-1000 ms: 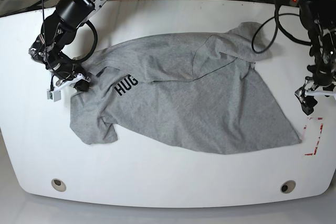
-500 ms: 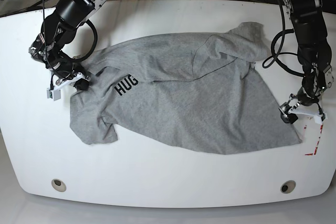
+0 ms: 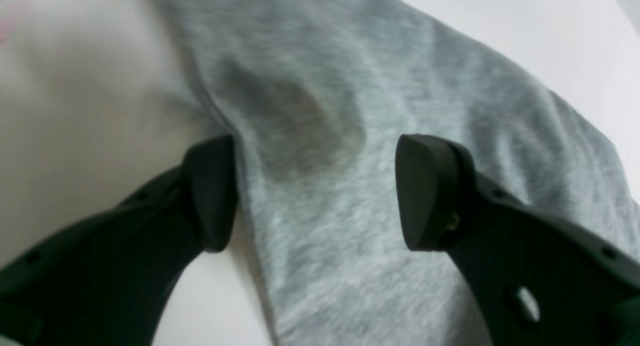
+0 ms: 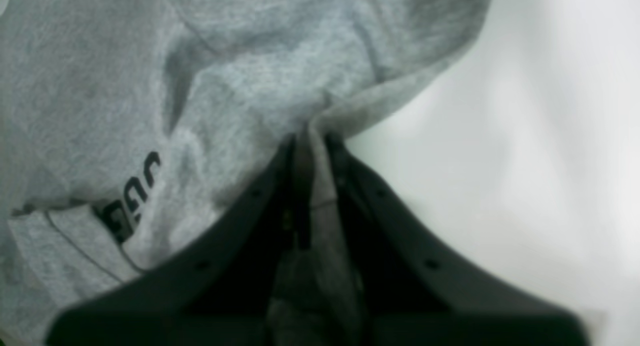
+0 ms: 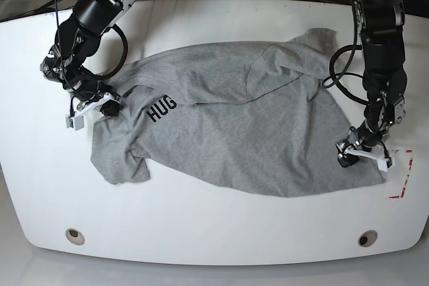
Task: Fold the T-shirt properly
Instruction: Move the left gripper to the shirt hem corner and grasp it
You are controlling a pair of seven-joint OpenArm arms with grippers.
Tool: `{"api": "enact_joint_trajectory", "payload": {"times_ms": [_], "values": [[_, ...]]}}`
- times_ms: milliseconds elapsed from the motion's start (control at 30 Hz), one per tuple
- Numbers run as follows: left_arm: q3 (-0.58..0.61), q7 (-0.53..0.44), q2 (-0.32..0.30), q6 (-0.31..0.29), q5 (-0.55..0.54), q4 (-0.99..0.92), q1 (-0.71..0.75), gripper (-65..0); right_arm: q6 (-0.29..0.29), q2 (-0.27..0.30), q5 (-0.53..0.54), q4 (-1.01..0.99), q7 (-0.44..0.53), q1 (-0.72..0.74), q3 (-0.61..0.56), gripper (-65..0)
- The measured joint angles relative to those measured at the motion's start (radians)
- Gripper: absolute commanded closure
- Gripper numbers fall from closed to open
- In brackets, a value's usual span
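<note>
On the white table [image 5: 214, 232] lies one grey T-shirt [image 5: 234, 132], spread and rumpled. Near its front hem corner the left gripper [image 3: 315, 191] straddles the edge, jaws apart; it should close low on both layers. Farther off, the right gripper [image 4: 312, 136] is clenched on shoulder fabric.

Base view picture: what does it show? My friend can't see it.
A grey T-shirt lies crumpled on a white table, showing the letters HUG. The right gripper pinches one edge; the left gripper straddles the opposite edge, jaws apart.
</note>
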Motion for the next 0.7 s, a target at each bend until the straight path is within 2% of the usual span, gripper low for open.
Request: {"api": "enact_joint_trajectory", "payload": {"times_ms": [167,233,367,400,567,700], "values": [[0.027,-0.055,0.019,-0.056,-0.007,-0.068,-0.03,-40.7,0.0,0.003,0.0,0.0,0.0,0.0,0.0,0.0],[0.031,-0.064,0.024,-0.066,-0.01,-0.099,-0.036,-32.2,0.0,0.005,0.0,0.0,0.0,-0.002,0.0,0.0],[0.035,-0.079,0.027,-0.066,-0.019,-0.134,-0.033,-2.8,0.0,0.005,0.0,0.0,0.0,-0.002,0.0,0.0],[0.035,-0.079,0.027,-0.067,-0.023,-0.137,-0.029,0.0,0.0,0.005,0.0,0.0,0.0,-0.002,0.0,0.0],[0.031,-0.064,0.022,-0.064,-0.028,-0.119,-0.015,0.0,0.0,0.005,0.0,0.0,0.0,-0.002,-0.003,0.0],[0.036,-0.016,0.004,-0.058,-0.021,0.024,0.069,0.0,0.0,0.023,0.0,0.0,0.0,-0.002,-0.043,0.0]]}}
